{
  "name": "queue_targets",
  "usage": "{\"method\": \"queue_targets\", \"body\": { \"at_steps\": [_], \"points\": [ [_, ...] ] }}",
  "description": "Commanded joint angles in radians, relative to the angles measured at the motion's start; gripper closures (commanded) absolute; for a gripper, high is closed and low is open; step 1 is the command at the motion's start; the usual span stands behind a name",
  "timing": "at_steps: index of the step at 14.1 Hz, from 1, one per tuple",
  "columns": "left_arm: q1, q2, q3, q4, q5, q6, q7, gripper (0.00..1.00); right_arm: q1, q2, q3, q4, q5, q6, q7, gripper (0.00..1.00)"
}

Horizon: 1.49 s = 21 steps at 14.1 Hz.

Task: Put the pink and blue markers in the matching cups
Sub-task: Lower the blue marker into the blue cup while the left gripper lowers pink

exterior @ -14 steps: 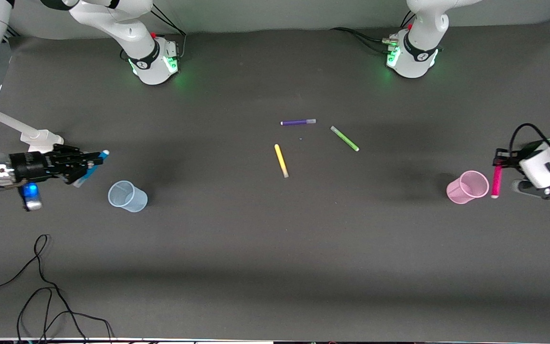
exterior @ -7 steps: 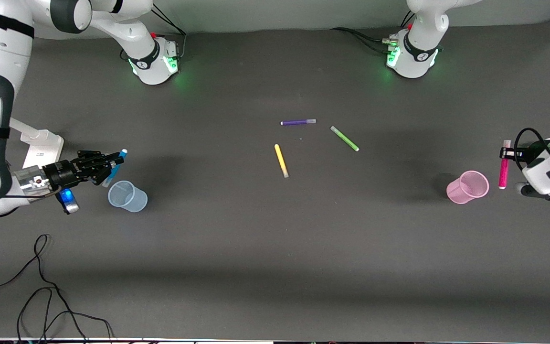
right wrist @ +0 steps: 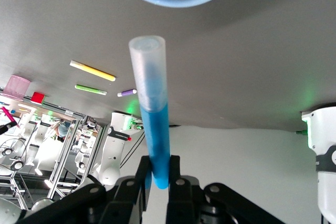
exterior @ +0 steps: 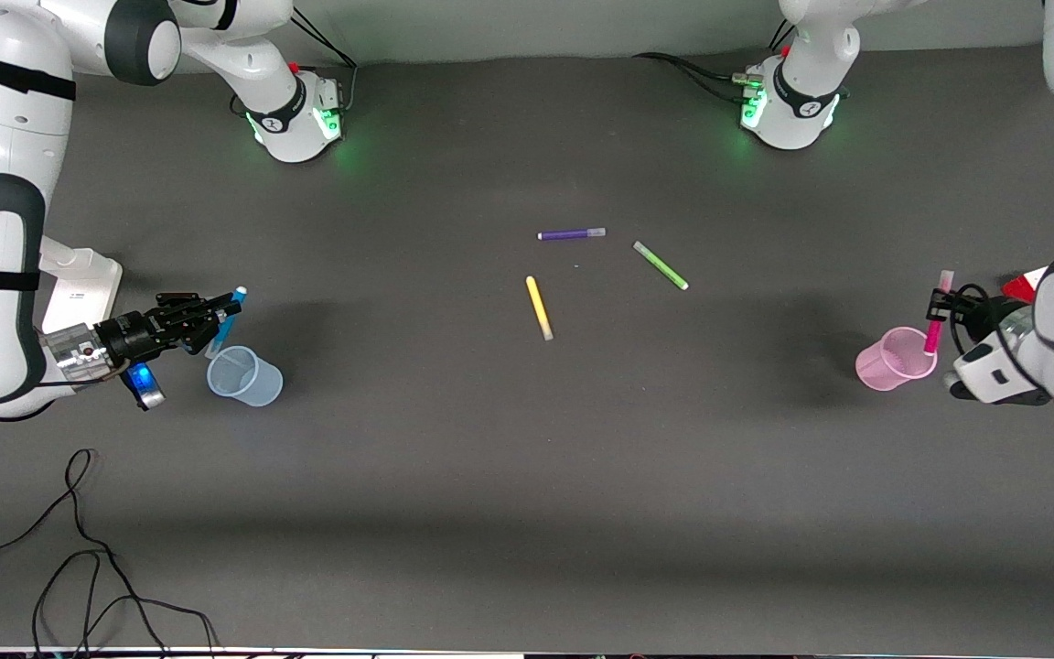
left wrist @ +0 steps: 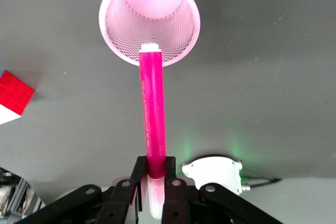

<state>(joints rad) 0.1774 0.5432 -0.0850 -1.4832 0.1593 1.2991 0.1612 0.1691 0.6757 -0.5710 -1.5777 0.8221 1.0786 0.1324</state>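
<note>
Fingers of left gripper (left wrist: 153, 179) clamp pink marker (left wrist: 153, 119), since swung in, tip now at pink cup (exterior: 893, 361) rim. Right gripper (exterior: 207, 316) pinches blue marker (exterior: 225, 320), since lowered, just beside blue cup (exterior: 248, 377); both drops look close

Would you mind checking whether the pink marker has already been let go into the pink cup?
No, the left hand is shut on the pink marker, whose tip hangs over the pink cup.
</note>
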Motion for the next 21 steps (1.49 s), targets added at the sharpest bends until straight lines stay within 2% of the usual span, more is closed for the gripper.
{"method": "queue_targets", "body": {
  "at_steps": [1, 12, 13, 14, 15, 16, 18, 19, 21],
  "points": [
    [-0.013, 0.139, 0.002, 0.185, 0.022, -0.128, -0.043, 1.00, -0.006, 0.022, -0.004, 0.013, -0.012, 0.015, -0.040, 1.00],
    [-0.032, 0.230, 0.002, 0.198, 0.036, -0.113, -0.048, 1.00, -0.002, 0.079, 0.003, 0.015, 0.002, 0.116, -0.080, 1.00],
    [-0.032, 0.233, 0.002, 0.201, 0.034, -0.110, -0.046, 0.86, 0.000, 0.085, 0.009, 0.015, 0.002, 0.125, -0.080, 1.00],
    [-0.032, 0.236, 0.002, 0.202, 0.034, -0.107, -0.039, 0.45, -0.002, 0.088, 0.020, 0.016, 0.003, 0.127, -0.080, 1.00],
    [-0.030, 0.239, 0.002, 0.204, 0.034, -0.098, -0.034, 0.11, -0.002, 0.091, 0.022, 0.016, 0.003, 0.129, -0.080, 1.00],
    [-0.030, 0.239, 0.002, 0.205, 0.034, -0.095, -0.034, 0.00, -0.002, 0.091, 0.023, 0.016, 0.002, 0.139, -0.080, 0.98],
    [-0.033, 0.239, 0.002, 0.224, 0.036, -0.100, -0.035, 0.00, -0.002, 0.100, 0.023, 0.018, 0.003, 0.149, -0.086, 0.92],
    [-0.033, 0.238, 0.002, 0.239, 0.049, -0.104, -0.035, 0.00, -0.002, 0.100, 0.023, 0.018, 0.003, 0.149, -0.100, 0.82],
    [-0.033, 0.236, 0.002, 0.297, 0.069, -0.106, -0.035, 0.00, -0.003, 0.102, 0.025, 0.015, 0.002, 0.147, -0.141, 0.53]
  ]
}}
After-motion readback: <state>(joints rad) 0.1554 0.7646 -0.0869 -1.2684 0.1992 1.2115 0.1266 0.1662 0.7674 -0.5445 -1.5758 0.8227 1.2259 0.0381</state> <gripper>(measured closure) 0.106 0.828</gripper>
